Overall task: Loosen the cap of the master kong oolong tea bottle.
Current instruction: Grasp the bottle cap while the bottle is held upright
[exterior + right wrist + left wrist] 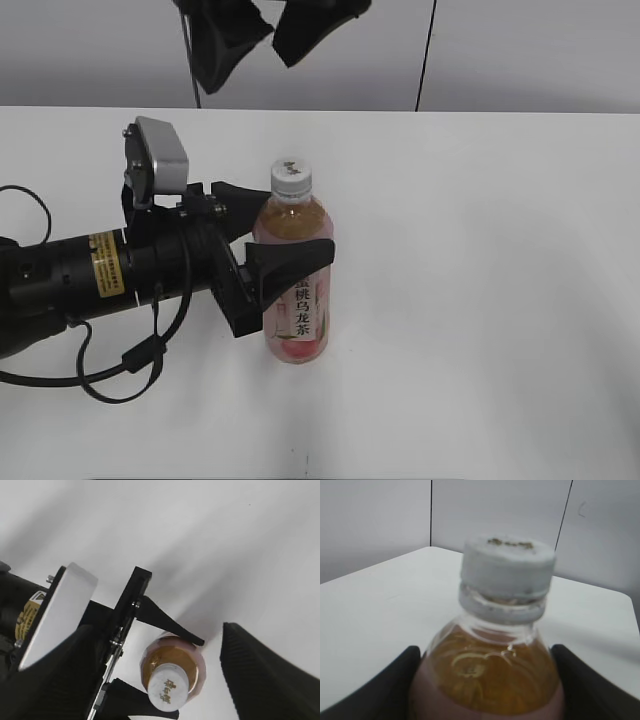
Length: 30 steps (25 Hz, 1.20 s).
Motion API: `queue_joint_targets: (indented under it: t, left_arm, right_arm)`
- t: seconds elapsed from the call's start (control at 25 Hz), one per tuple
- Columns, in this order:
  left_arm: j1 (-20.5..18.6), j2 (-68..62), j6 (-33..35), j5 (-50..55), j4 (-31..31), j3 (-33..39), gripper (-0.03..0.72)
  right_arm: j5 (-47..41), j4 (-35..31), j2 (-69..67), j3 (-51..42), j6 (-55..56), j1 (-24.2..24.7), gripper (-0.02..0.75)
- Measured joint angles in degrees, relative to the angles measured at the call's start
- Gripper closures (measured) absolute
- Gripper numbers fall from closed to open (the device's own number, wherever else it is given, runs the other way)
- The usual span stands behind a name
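Note:
The master kong oolong tea bottle (297,310) stands upright on the white table, amber tea inside, pink-and-white label facing front. Its white cap (291,177) sits on the neck. My left gripper (290,232) comes in from the left and is shut on the bottle's shoulder, one black finger on each side. The left wrist view shows the cap (507,567) and the bottle (487,675) close up between the fingers. My right gripper (262,35) hangs open high above the bottle. In the right wrist view, its fingers (160,675) frame the cap (167,686) from above without touching it.
The white table (480,300) runs to a grey wall at the back. The left arm's body and cables (90,280) lie over the table's left side. The left wrist camera housing (160,155) sticks up beside the bottle.

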<state>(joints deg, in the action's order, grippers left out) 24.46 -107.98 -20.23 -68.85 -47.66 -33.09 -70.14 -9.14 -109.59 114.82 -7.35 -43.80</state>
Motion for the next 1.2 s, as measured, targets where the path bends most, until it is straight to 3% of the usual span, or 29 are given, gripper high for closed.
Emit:
queue_joint_targets:
  t: [0.2,0.72,1.2]
  left_arm:
    - [0.0,0.0,0.0,0.31,0.0,0.0,0.221]
    - [0.0,0.0,-0.11,0.47,0.06,-0.09,0.221]
    - [0.0,0.0,-0.11,0.47,0.06,-0.09,0.221]
  right_arm:
    - [0.0,0.11,0.16,-0.39,5.56,0.0,0.15]
    - [0.0,0.12,5.94,-14.57,12.54,-0.06,0.151]
    - [0.0,0.07,1.23,-13.57,12.45,-0.06,0.199]
